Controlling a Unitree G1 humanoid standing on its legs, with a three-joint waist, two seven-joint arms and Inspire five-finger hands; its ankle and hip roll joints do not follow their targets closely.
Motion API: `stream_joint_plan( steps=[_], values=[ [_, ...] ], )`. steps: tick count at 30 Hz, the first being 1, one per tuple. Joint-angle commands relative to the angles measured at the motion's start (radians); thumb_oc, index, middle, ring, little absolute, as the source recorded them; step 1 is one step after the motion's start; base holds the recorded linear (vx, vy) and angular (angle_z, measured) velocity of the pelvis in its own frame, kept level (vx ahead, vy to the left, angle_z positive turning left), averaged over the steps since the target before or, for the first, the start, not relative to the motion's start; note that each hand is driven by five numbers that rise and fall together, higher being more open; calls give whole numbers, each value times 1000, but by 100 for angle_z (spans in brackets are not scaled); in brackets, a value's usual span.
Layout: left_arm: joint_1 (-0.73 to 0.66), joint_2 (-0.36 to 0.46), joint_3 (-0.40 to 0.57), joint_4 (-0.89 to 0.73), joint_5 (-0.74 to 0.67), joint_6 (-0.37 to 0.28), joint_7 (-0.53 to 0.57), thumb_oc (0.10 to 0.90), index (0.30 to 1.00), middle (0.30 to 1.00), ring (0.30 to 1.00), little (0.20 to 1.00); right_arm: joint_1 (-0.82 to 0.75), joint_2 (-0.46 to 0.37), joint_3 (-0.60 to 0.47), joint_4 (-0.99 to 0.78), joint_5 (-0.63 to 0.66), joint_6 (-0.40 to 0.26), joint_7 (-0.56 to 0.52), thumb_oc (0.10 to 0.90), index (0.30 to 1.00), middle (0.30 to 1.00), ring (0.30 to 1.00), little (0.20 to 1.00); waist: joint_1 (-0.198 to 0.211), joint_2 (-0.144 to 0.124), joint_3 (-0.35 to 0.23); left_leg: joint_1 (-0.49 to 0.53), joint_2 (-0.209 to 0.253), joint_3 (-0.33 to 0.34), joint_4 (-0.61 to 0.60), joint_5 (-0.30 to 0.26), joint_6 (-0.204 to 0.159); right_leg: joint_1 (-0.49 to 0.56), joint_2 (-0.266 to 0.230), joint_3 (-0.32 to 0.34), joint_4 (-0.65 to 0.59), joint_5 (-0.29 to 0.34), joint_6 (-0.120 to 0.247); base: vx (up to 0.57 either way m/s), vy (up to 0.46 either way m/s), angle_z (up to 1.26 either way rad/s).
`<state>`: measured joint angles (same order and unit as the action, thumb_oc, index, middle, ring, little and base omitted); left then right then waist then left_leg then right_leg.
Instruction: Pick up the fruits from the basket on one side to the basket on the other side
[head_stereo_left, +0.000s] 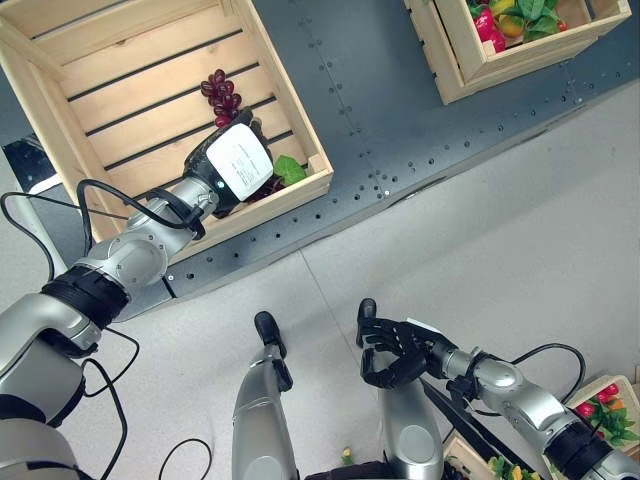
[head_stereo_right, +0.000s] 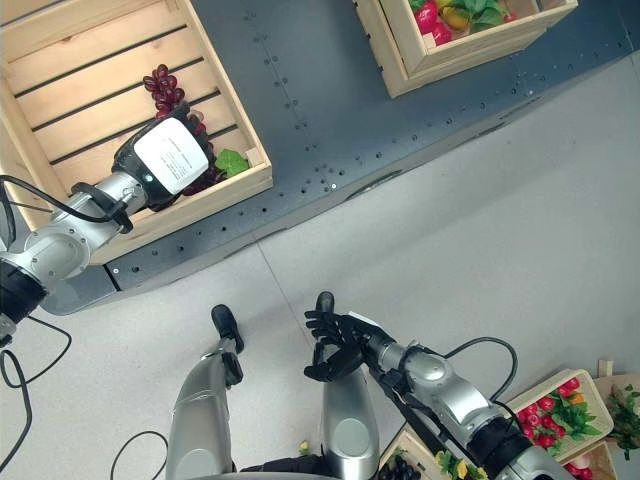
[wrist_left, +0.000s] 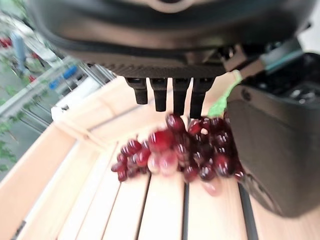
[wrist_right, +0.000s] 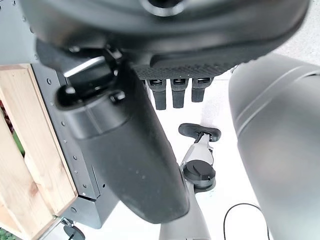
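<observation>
The bunch of dark red grapes (wrist_left: 175, 155) is lying in the slatted wooden crate (head_stereo_left: 120, 80), under the left hand (head_stereo_left: 232, 165), whose fingers hang uncurled; closing round the bunch appears next.

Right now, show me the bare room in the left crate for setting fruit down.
Left crate: bare slats from the grapes to its far wall. Crowded at the near corner, where the left hand sits over grapes and a green leaf.

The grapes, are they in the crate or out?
In: the grapes lie on the crate's slats, below the left hand.
</observation>
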<state>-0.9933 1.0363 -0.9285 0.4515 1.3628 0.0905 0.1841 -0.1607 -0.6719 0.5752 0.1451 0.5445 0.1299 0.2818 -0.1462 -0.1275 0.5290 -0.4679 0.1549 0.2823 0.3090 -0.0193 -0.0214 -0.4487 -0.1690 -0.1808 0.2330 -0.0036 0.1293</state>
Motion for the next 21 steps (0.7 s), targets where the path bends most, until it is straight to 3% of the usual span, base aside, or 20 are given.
stream_joint_plan(
  steps=[1, 10, 21],
  values=[
    [-119, 2, 23, 23, 33, 96, -17, 800, 900, 900, 900, 900, -25, -1, 29, -57, 78, -29, -25, 800, 900, 900, 900, 900, 5, -28, -9, -56, -33, 28, 147, -100, -18, -6, 10, -1, 13, 24, 40, 0, 0, 0],
    [-126, -40, 34, 64, 60, 138, -47, 800, 900, 900, 900, 900, -27, 24, 33, -45, 76, -47, -49, 800, 900, 900, 900, 900, 2, -35, -9, -73, -43, 24, 136, -94, -16, -47, 11, 5, 33, 31, 44, 0, 0, 0],
    [-112, -80, 54, 145, 80, 164, 70, 800, 900, 900, 900, 900, -12, 38, 25, -41, 79, -57, -74, 800, 900, 900, 900, 900, -11, -31, -9, -78, -49, 28, 120, -88, -11, -97, 22, 18, 62, 43, 47, 0, 0, 0]
  ],
)
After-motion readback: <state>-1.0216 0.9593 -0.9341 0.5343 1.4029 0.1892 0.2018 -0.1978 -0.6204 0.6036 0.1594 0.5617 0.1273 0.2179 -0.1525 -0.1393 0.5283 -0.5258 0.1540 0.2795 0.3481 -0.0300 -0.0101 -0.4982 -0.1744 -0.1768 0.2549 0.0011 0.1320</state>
